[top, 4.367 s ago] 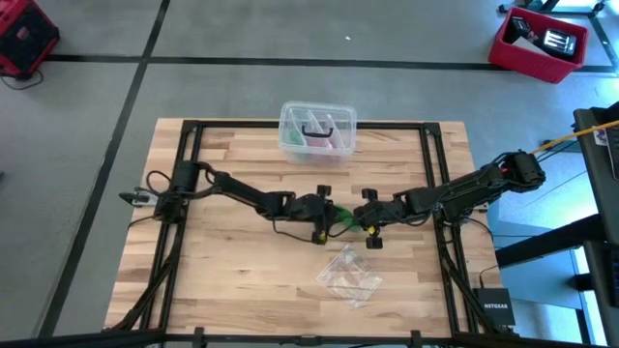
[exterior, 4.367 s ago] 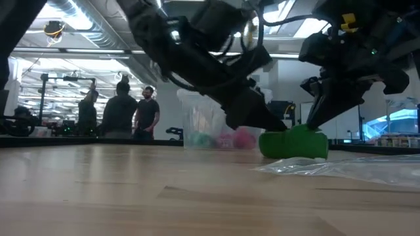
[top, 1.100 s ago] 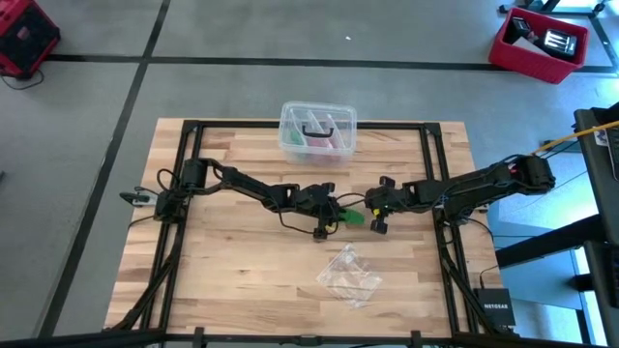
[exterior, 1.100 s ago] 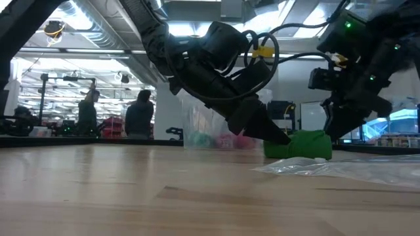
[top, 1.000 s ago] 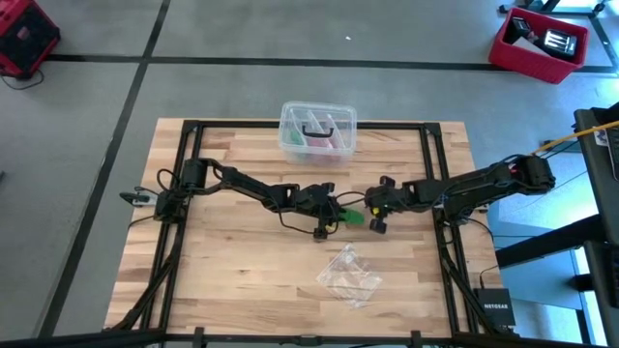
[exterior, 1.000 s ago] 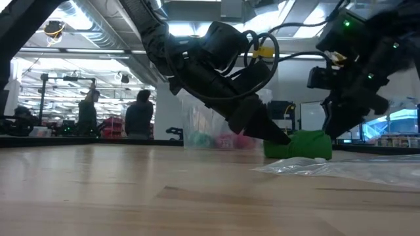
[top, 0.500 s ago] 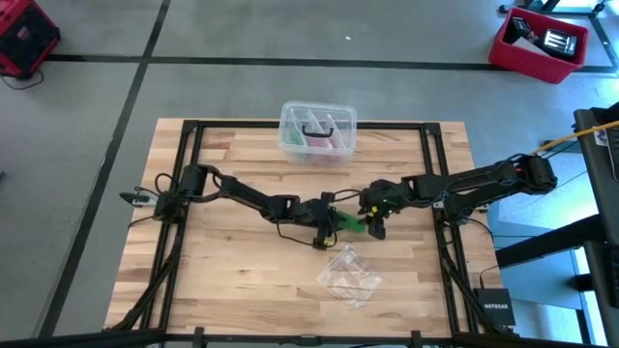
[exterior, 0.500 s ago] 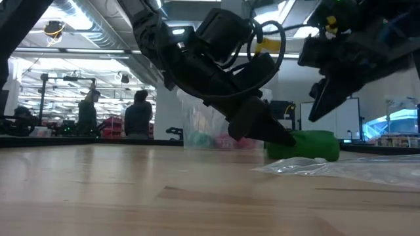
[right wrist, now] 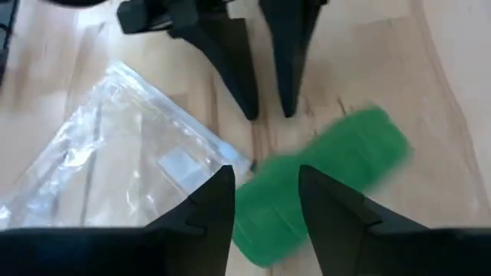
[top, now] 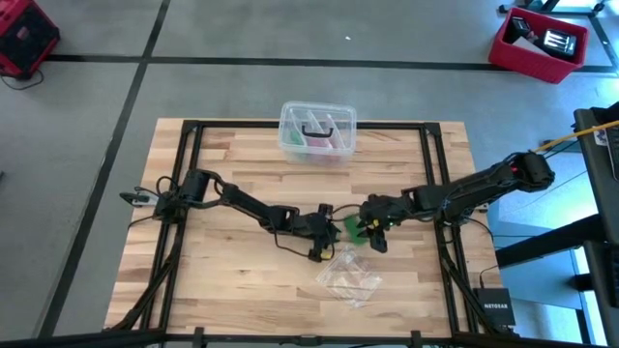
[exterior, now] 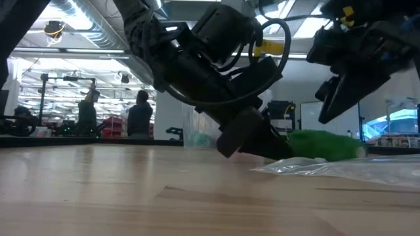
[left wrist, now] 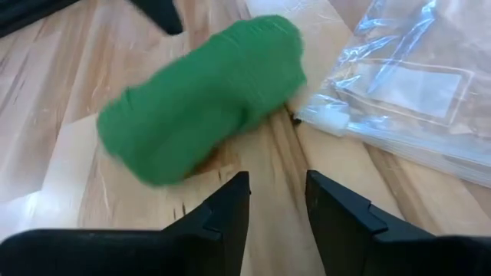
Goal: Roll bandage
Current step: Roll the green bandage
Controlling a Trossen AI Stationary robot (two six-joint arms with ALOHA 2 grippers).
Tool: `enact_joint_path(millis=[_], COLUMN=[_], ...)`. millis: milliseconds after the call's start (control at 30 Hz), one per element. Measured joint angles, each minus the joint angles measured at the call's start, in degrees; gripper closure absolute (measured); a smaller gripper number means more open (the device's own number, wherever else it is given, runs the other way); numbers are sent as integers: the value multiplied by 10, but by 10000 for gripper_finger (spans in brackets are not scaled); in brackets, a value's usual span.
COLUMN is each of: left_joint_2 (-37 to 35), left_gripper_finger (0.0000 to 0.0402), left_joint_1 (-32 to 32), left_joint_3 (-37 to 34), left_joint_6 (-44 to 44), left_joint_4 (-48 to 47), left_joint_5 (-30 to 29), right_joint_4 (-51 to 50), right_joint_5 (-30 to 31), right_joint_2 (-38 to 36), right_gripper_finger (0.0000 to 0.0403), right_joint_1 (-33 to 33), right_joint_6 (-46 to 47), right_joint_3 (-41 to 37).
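While one rolled green fabric bandage (top: 354,227) lies free on the pale wooden counter (top: 232,271) beside one clear plastic bag (top: 350,275), the left hand (top: 332,230) and right hand (top: 366,228) flank it, both narrowly parted, empty.

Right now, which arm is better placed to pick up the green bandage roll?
Probably right: the right hand hangs open directly over the bandage roll, while the left hand sits low beside it, fingers empty.

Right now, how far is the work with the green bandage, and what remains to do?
Not yet done, it seems: the bandage already lies as a thick green roll on the table, beside the clear plastic bag. In hand: nothing is gripped; the left end effector and right end effector both stand open close to the roll. Left: probably only tidying a loose end, which cannot be seen here.
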Motion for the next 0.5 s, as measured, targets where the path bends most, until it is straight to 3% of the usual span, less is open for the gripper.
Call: enact_joint_path(millis=[300,500], left_joint_2=[-12,-43], left_gripper_finger=[281,281], left_joint_1=[-1,2], left_joint_3=[0,2], left_joint_6=[8,7], left_joint_4=[-4,-16], left_joint_5=[-12,-38], right_joint_4=[-41,-77], right_joint_5=[86,97], right_joint_2=[0,-9], right_gripper_finger=[258,258], right_joint_1=[33,32], right_joint_6=[4,-12], right_joint_3=[-1,17])
